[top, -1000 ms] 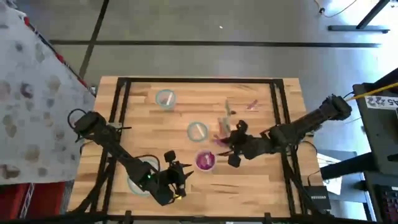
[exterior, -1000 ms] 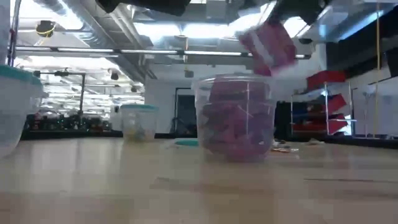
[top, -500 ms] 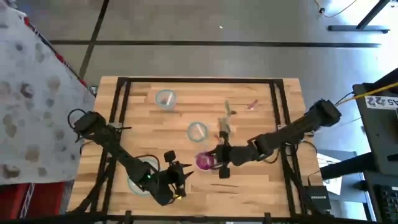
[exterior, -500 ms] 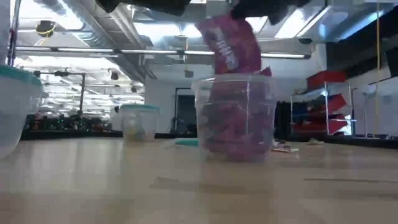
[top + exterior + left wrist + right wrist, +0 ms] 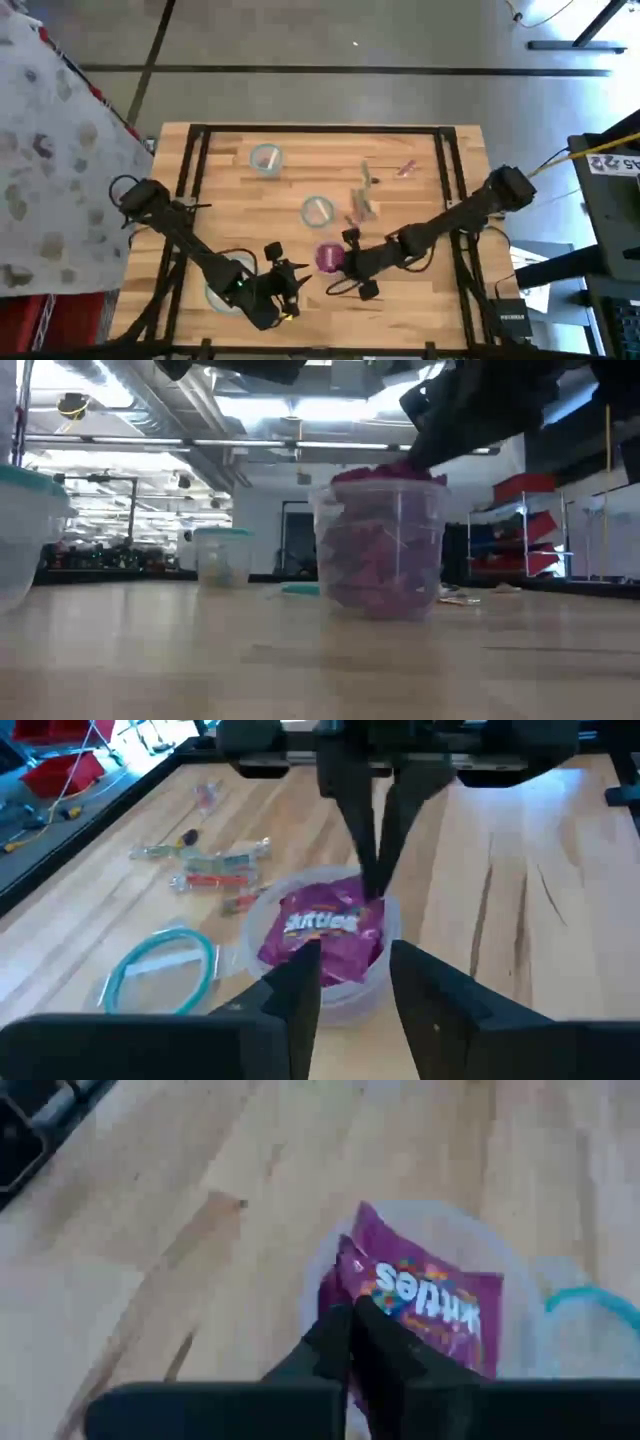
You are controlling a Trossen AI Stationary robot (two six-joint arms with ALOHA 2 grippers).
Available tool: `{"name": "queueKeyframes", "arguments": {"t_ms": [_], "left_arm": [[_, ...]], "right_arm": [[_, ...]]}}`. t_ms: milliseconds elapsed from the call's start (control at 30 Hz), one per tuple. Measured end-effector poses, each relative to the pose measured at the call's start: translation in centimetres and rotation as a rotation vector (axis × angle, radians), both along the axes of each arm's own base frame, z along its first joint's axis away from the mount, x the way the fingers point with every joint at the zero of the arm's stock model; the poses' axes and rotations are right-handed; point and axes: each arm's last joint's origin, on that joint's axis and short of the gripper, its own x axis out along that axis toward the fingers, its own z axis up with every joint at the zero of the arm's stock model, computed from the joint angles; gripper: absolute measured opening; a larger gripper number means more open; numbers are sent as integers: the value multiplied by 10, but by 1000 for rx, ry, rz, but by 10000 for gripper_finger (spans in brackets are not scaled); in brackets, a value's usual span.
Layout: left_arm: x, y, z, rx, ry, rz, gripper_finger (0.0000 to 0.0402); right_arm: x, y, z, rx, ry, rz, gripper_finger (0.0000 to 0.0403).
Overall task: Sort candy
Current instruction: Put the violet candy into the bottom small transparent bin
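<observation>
We have the right hand [image 5: 352,1342] clamped on a purple candy packet [image 5: 425,1315] atop the full bowl [image 5: 331,259]. Left hand [image 5: 352,982] waits nearby, fingers apart. The packet could slide off (the bowl's heaped) onto the table [image 5: 420,300].

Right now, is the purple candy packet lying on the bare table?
No, the purple packet sits on top of the full clear bowl, and the right gripper is pinching its edge.
</observation>
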Motion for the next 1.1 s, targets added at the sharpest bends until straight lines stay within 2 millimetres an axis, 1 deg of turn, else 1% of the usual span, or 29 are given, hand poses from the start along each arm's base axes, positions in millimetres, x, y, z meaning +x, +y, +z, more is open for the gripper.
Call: {"name": "queueKeyframes", "arguments": {"t_ms": [100, 200, 267, 333, 467, 533, 600, 700, 833, 1000, 1100], "left_arm": [[0, 0, 0, -1, -1, 1, 107], [0, 0, 0, -2, -1, 1, 107], [0, 0, 0, -1, -1, 1, 107], [0, 0, 0, -1, -2, 2, 107], [0, 0, 0, -1, -2, 3, 107], [0, 0, 0, -1, -2, 3, 107], [0, 0, 0, 0, -2, 3, 107], [0, 0, 0, 0, -2, 3, 107], [0, 0, 0, 0, -2, 3, 107], [0, 0, 0, -1, -2, 3, 107], [0, 0, 0, -1, -3, 3, 107]], "right_arm": [[-1, -3, -2, -22, 19, -27, 1], [0, -3, 1, -14, -2, -53, 2], [1, -3, 4, -26, -2, -62, 11], [2, -3, 10, -49, 12, -75, 30], [4, -4, 25, -105, 45, -104, 81], [8, -2, 36, -81, 34, -126, 100], [13, 0, 45, -34, -10, -148, 107], [17, 3, 51, 18, -55, -130, 96], [19, -2, 44, 25, -8, -163, 57], [34, -4, 18, 92, 44, -155, 11], [41, -6, 3, 102, 78, -190, 4]]}}
